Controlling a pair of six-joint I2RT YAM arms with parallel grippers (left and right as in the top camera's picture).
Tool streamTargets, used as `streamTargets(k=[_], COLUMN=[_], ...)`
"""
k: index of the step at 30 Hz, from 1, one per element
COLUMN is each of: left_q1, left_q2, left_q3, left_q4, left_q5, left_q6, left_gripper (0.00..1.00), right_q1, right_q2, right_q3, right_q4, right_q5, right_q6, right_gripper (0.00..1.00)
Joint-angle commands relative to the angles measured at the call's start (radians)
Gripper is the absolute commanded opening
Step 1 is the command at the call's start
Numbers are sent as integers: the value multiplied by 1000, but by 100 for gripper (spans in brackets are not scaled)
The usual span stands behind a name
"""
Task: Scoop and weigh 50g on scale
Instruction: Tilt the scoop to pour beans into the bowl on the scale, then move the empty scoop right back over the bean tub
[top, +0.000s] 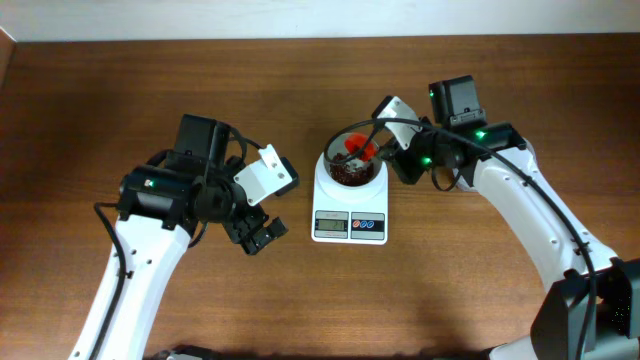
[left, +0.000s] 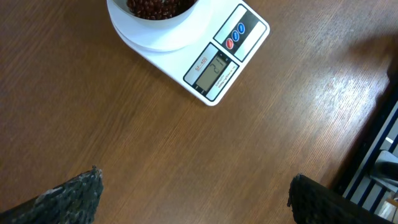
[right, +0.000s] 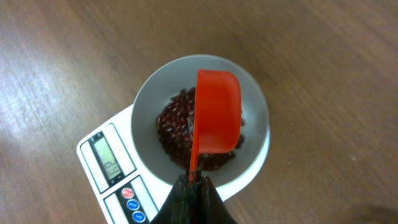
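The white scale (top: 349, 213) stands mid-table with a white bowl (top: 351, 162) on top, and dark red-brown beans (top: 352, 175) lie heaped in the bowl. My right gripper (top: 392, 148) is shut on the thin handle of a red scoop (right: 217, 112), which hangs turned over above the beans (right: 175, 132) inside the bowl (right: 255, 106). The scale (right: 99, 180) shows its lit display at the lower left of the right wrist view. My left gripper (top: 262, 232) is open over bare wood left of the scale, nothing between its fingers (left: 74, 194). The scale (left: 219, 65) also appears at the top of the left wrist view.
The brown wooden table (top: 480, 290) runs to a pale wall along the far edge. A dark frame with white bars (left: 380, 158) shows past the table's right edge in the left wrist view.
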Motion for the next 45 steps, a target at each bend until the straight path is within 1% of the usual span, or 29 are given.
streamTargets(k=[1,3,6,7,8,9,11,15,19,23,28,32,35,41,45], left_q1=[4,4,4,4,4,4,4,4,4,4,4,4,4,4,4], left_q2=[-17,-17,-17,-17,-17,-17,-17,-17,-17,-17,-17,-17,-17,-17,-17], left_q3=[-3,-3,-3,-3,-3,-3,-3,-3,-3,-3,-3,-3,-3,-3,-3], left_q4=[2,2,2,2,2,2,2,2,2,2,2,2,2,2,2], left_q5=[14,14,14,14,14,14,14,14,14,14,14,14,14,14,14], left_q6=[9,9,9,9,9,9,9,9,9,9,9,9,9,9,9], left_gripper=[99,99,99,99,99,99,99,99,99,99,99,99,99,99,99], right_q1=[31,30,45,53,62,68,68,87,78,66,66,59,61,52,-11], right_q2=[-19,-20,-20,-20,-20,-19,-20,-22,-23,-27,-32,-46,-56,-150,-270], right_q3=[-3,-3,2,2,2,2,3,5,8,20,24,32,40,93,93], right_q4=[7,27,31,24,15,12,20,-6,16,11,-8,-3,-3,-4,-23], right_q5=[81,122,24,24,51,138,208,122,188,138,249,147,146,159,271], right_q6=[-11,-11,-7,-8,-15,-19,-18,-15,-18,0,-18,-7,-7,1,1], right_gripper=[4,4,4,4,4,4,4,4,4,4,4,4,4,4,4])
